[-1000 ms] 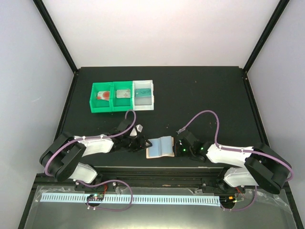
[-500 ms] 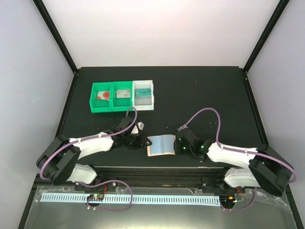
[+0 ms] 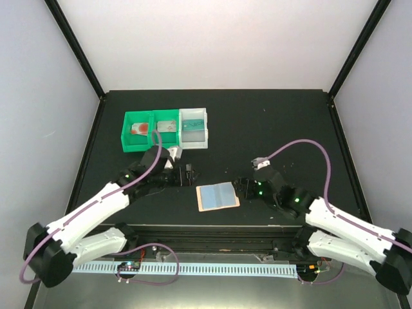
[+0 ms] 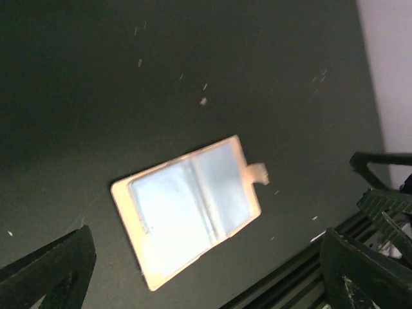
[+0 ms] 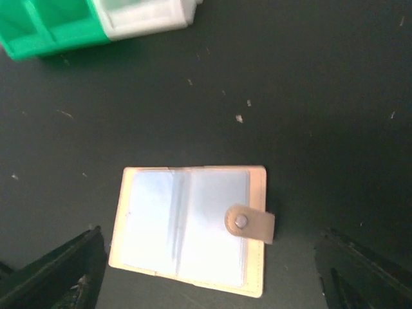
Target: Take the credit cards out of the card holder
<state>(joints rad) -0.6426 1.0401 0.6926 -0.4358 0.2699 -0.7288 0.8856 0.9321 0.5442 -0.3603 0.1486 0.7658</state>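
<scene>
Black tabletop inside a white-walled enclosure. Both arms reach forward and inward from the near edge, raised well above the table.

- Left gripper: just left of the card holder and a little beyond it, not touching. Jaws spread wide, nothing between them; in its wrist view the fingers sit at the two lower corners with the holder lying between them.
- Right gripper: just right of the holder, apart from it, jaws likewise released and holding nothing.
- Card holder: lies flat and open on the table between the two grippers, near the front edge. Tan border, two pale blue-grey pocket panels, snap tab folded onto one panel's edge.
- Credit cards: red-pink card and grey card in the green bin, teal card in the white bin, farther back on the left.
</scene>
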